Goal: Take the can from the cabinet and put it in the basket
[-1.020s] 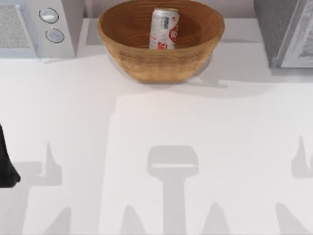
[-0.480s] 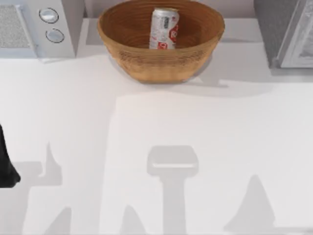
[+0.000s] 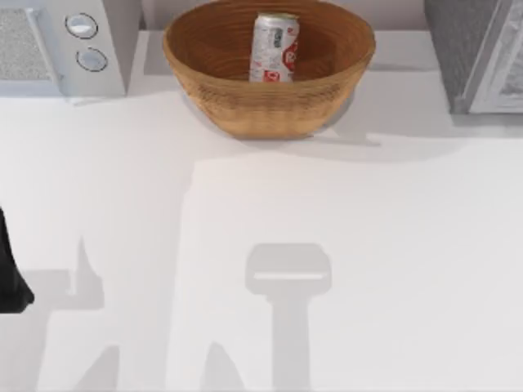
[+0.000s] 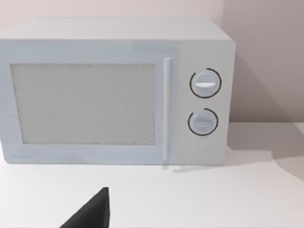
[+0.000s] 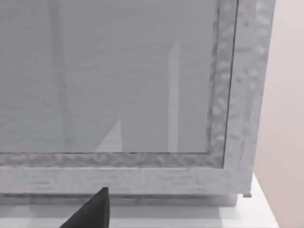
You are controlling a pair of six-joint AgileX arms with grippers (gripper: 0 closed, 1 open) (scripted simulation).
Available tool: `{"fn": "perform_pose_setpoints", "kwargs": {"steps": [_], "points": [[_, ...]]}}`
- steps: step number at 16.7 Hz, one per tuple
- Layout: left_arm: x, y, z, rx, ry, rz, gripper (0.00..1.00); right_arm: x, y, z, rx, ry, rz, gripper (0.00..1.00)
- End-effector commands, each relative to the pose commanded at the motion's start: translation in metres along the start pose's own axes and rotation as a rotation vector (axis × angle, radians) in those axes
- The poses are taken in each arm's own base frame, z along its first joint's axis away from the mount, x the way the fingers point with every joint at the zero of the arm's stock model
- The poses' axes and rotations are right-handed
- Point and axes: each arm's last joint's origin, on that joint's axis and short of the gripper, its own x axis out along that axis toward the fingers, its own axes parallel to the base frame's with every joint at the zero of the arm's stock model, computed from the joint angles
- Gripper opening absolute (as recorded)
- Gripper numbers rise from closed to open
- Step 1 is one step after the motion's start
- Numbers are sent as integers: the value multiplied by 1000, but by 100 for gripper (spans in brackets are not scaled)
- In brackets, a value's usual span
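The silver-white can with red markings stands upright inside the tan woven basket at the table's back middle. The grey cabinet sits at the back right, and its pale, light-framed door looms close in the right wrist view. A dark part of my right gripper pokes into that view, facing the door. My left arm is parked at the table's left edge. A dark part of my left gripper faces the pale appliance. Neither gripper touches the can.
A pale appliance with two round knobs stands at the back left, beside the basket. The white table spreads wide in front of the basket, crossed by grey shadows.
The pointed shadows on the table's right side slid away and are gone now. The can, the basket and the left arm have not moved.
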Motion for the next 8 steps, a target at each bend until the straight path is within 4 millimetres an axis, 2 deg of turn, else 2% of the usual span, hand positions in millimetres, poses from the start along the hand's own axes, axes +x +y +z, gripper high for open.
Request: {"fn": "perform_pose_setpoints", "kwargs": {"steps": [3,8], "points": [[0,0,0,0,0,0,100,-5,-11,-6,0,0,-2,100],[0,0,0,0,0,0,100,-4,-10,-7,3,3,0,100]]}}
